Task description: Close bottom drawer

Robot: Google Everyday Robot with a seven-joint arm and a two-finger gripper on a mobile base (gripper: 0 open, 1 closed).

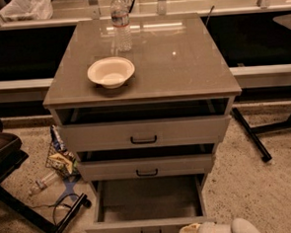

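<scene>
The bottom drawer point(149, 201) of the grey-beige cabinet point(141, 54) stands pulled out far toward me, its shallow inside bare. Its flat front point(118, 230) with a small dark handle point(150, 232) lies at the lower edge of the camera view. My gripper point(219, 230) shows as pale rounded parts at the bottom edge, just right of the handle and close to the front's right end. I cannot tell whether it touches the front. The middle drawer point(146, 167) and the top drawer point(143, 133) are each pulled out a little.
A white bowl point(110, 71) and a clear water bottle point(121, 21) stand on the cabinet top. Litter and a bottle point(57, 161) lie on the floor at the left by dark chair legs point(38, 219). A black table leg point(253, 136) runs at the right.
</scene>
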